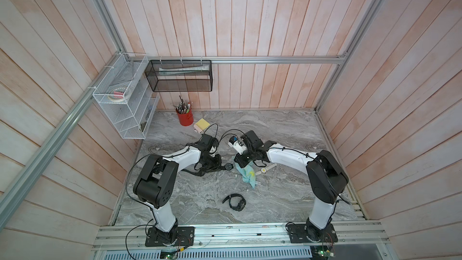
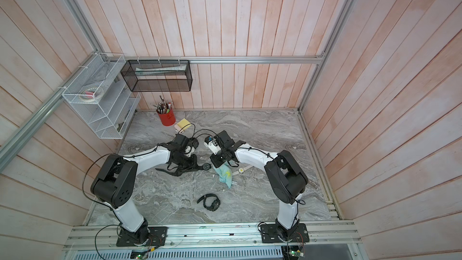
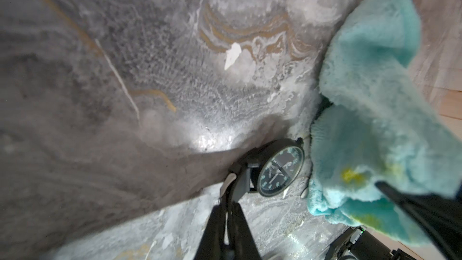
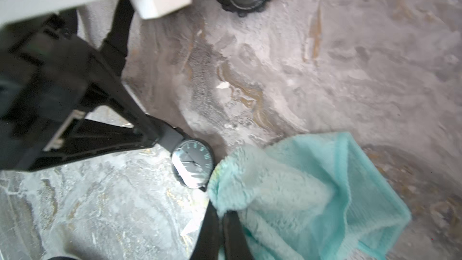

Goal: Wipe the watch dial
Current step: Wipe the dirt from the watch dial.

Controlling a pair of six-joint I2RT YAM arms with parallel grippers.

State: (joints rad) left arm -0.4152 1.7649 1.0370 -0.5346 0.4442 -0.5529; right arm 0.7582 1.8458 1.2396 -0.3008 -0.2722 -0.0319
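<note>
Because a wipe needs the glass steady and facing up, the left end effector (image 3: 231,197) is pressed together on the strap (image 3: 243,180) of the watch (image 1: 228,166), just beside the case. That grip leaves the whole dial (image 3: 281,168) bare. In both top views the watch sits near the middle of the frame, low over the tabletop (image 1: 287,133) between the two arms. I cannot tell whether the case rests on the surface or is slightly lifted.

The right end effector (image 4: 221,212) pinches a bunched fold of the teal cloth (image 4: 300,191), and the rest trails onto the tabletop toward the lower right in a top view (image 1: 250,178). Holding it by a gathered edge gives a soft pad at the front, and that fluffy edge lies right at the rim of the dial, touching or nearly so. Most of the glass is uncovered and shows a bright reflection.

My reading is that the wipe is at its start or between strokes. The next pass would need the cloth drawn across the face toward the strap while the left grip resists the push. A thin strap could twist under that load.

Three spare watches lie clear of the work: a black watch (image 1: 235,202) lower centre, another black one behind the left end effector and a white watch (image 1: 263,170) just right of the cloth.
</note>
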